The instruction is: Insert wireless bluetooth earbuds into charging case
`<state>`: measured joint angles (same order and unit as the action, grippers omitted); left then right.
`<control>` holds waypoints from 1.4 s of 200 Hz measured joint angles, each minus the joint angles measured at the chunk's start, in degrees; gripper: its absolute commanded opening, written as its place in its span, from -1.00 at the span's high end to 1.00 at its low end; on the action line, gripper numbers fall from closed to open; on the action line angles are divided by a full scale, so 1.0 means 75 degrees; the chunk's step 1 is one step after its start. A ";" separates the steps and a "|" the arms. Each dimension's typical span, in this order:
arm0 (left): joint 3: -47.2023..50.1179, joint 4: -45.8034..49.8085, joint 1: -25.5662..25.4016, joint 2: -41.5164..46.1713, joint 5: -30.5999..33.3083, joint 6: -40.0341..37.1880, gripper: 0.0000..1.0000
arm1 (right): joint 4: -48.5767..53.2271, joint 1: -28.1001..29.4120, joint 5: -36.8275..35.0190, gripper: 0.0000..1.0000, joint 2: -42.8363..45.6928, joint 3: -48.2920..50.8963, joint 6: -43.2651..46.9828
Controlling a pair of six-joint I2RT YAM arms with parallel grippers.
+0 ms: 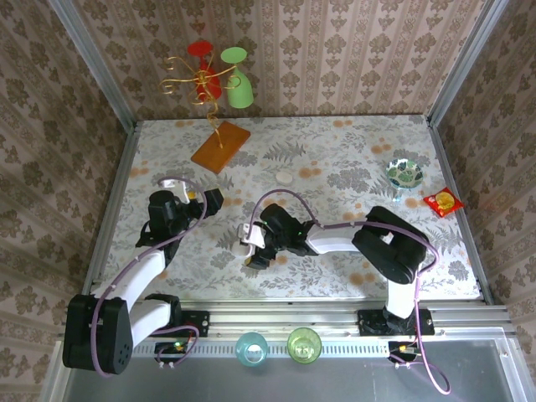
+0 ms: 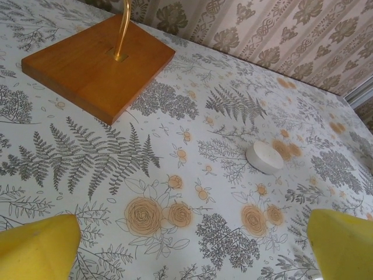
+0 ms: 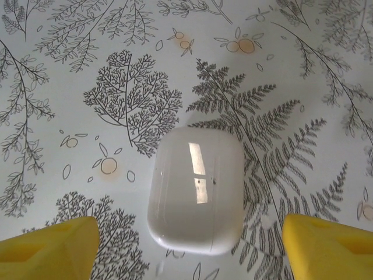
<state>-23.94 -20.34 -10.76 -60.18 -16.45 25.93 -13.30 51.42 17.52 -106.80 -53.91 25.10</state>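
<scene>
This is a robot test cell in a lab, dressed up to look homely. The worktop [image 1: 352,151] wears a cloth printed with ferns and orange roses. The walls [image 1: 352,59] across the top of the frame are damask wallpaper panels held in bare aluminium posts [image 1: 90,63]. A left arm [image 1: 138,272] and a right arm [image 1: 331,239] are bolted to a slotted metal rail [image 1: 285,311] along the bottom edge.

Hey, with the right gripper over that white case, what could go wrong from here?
The glossy white pebble-shaped charging case lies flat and shut between the open fingers of the right gripper; its smooth rounded sides could slip out as they close. A skewed squeeze might also spin it on the floral tablecloth.
</scene>
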 measured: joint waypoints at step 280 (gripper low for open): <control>-0.1297 0.0574 -0.0589 -0.0781 -0.3555 0.0347 -0.76 | 0.0705 -0.1075 -0.1571 0.32 0.3459 0.0577 0.1346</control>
<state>-33.67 -16.03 -15.18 -66.04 -43.11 28.53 -8.01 43.35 5.74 -80.86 -49.58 35.20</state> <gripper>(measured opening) 0.918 0.383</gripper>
